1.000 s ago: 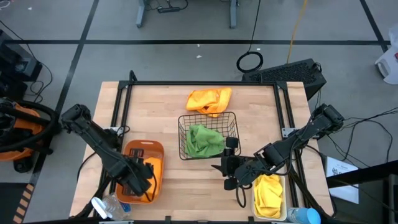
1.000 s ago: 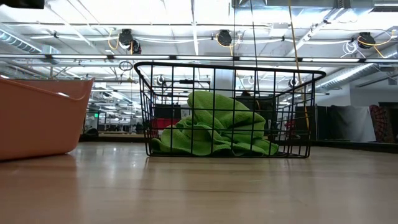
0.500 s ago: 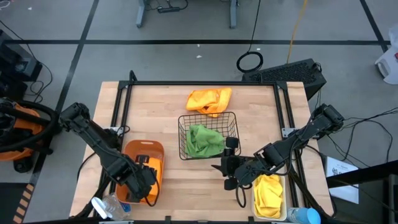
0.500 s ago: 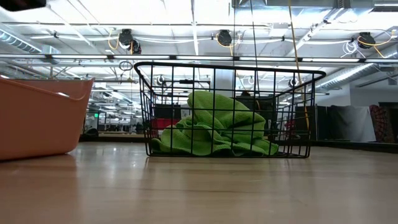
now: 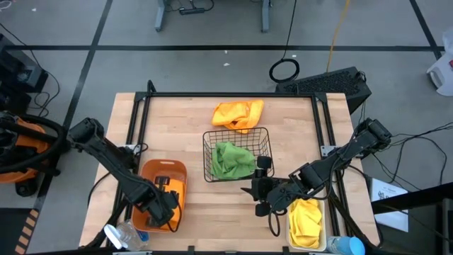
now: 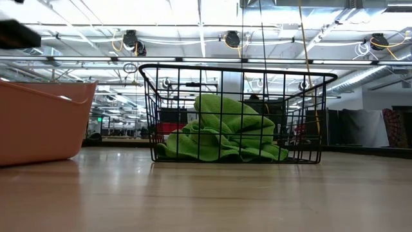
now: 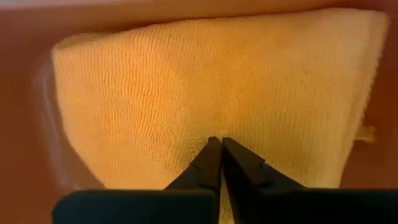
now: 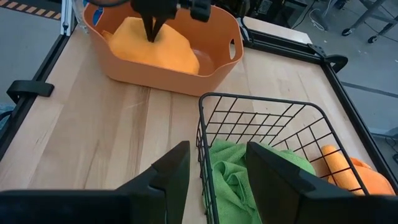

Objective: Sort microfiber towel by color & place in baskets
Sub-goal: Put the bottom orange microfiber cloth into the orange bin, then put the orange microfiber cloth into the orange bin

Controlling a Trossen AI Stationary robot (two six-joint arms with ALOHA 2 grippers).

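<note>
Your left gripper (image 7: 216,146) sits inside the orange rectangular plastic bin (image 5: 180,170), fingers pinched together on the orange cloth (image 7: 211,87); the bin walls box it in on all sides, so up is the only free way. The black square wire-mesh basket (image 5: 263,132) stands mid-table just beside the right gripper (image 8: 211,163), its rim blocking that gripper's forward path. Bare wood (image 5: 177,127) is open between bin and basket and along the table's far-left part. A loose orange cloth (image 5: 237,113) lies touching the basket's far side. The small white rectangular plastic bin (image 5: 289,225) fills the near-right corner.
</note>
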